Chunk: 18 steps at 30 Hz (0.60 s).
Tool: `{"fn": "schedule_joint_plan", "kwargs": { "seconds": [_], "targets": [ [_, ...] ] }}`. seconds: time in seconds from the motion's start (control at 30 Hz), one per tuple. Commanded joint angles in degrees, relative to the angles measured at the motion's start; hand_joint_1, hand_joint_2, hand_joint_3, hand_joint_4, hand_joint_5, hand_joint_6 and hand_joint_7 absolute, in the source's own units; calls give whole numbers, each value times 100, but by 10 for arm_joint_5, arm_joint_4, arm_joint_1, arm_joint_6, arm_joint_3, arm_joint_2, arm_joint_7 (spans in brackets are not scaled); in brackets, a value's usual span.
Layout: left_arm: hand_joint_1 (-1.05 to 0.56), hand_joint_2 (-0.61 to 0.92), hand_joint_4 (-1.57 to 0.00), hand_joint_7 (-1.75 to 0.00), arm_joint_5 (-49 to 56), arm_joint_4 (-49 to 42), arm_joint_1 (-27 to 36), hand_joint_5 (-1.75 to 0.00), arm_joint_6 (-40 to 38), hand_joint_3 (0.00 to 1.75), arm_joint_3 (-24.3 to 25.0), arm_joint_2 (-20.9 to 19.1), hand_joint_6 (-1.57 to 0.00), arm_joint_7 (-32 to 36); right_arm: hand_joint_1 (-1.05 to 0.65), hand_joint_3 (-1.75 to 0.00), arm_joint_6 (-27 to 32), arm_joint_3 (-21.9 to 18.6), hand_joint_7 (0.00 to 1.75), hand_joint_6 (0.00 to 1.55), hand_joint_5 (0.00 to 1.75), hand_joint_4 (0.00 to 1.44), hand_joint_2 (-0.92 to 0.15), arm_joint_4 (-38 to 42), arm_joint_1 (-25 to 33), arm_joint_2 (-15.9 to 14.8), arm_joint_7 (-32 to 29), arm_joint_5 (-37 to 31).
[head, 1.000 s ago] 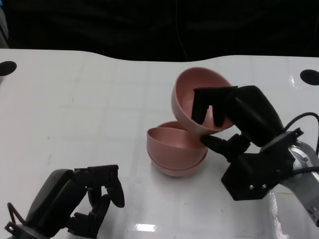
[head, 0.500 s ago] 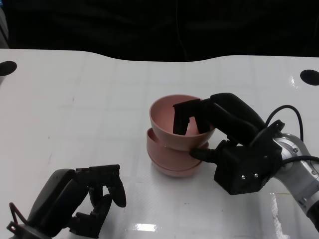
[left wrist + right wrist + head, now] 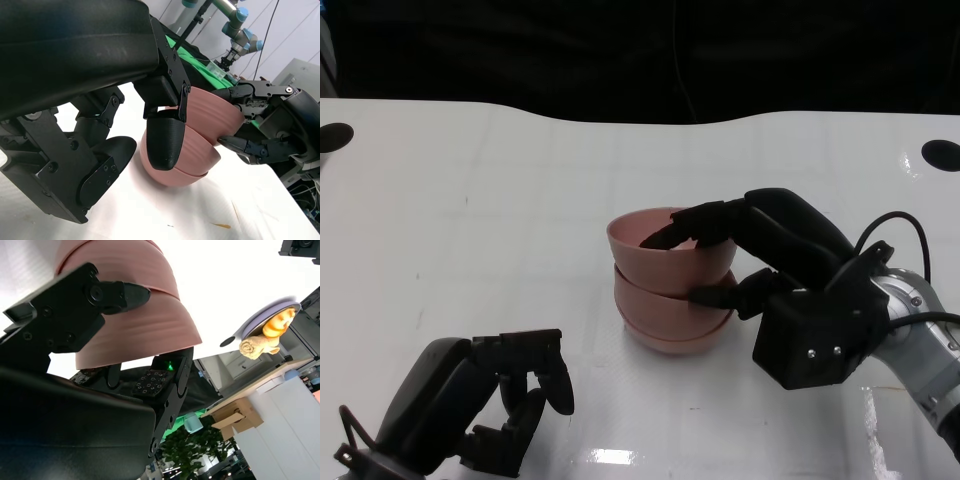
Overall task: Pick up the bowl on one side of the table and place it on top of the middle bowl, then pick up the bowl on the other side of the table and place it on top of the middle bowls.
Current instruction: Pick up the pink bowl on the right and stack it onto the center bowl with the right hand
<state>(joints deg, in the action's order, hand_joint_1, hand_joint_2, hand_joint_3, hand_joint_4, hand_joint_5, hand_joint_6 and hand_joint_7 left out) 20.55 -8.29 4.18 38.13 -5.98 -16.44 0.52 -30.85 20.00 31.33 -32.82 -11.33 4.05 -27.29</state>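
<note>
Top bowl (image 3: 665,245) nested on middle bowls (image 3: 672,315), mid-bench (image 3: 470,200). Right robot hand (image 3: 745,245) has let go of its rim. Left robot hand (image 3: 515,400) curled closed, empty, near front edge.

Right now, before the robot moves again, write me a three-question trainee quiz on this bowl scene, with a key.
1. True or false: the top bowl already sits on the pink stack.
2. Which robot hand touches the top bowl? A) left B) right C) both
3. Fill in: the left robot hand holds ______.

Key:
1. True; it is nested level in the bowls below.
2. B; the right robot hand has fingers over the rim and a thumb against the stack's side, while the left rests near the table's front edge.
3. Nothing; its fingers are curled in, apart from the bowls.
</note>
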Motion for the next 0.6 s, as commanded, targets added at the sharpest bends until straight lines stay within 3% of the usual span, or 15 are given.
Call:
{"fn": "schedule_joint_plan", "kwargs": {
  "seconds": [0.03,0.1,0.33,0.6],
  "targets": [
    [0,22,-88,-146,0,2,5,-173,0,157,2,-6,-84,1,-28,-35,-2,-5,5,88,67,71,-73,-13,9,-16,-6,-4],
    [0,22,-88,-146,2,1,5,-173,1,157,2,-6,-84,2,-30,-23,0,-6,3,88,67,70,-80,-18,12,-18,-5,-6],
    [0,23,-88,-145,-1,2,7,-171,0,156,3,-7,-84,0,-38,-9,-10,-9,0,82,62,62,-91,-26,19,-33,-31,-24],
    [0,23,-88,-144,0,-1,7,-171,3,155,4,-8,-84,2,-45,-15,6,-15,0,71,65,55,-92,-50,30,-42,-20,-18]
  ]
}}
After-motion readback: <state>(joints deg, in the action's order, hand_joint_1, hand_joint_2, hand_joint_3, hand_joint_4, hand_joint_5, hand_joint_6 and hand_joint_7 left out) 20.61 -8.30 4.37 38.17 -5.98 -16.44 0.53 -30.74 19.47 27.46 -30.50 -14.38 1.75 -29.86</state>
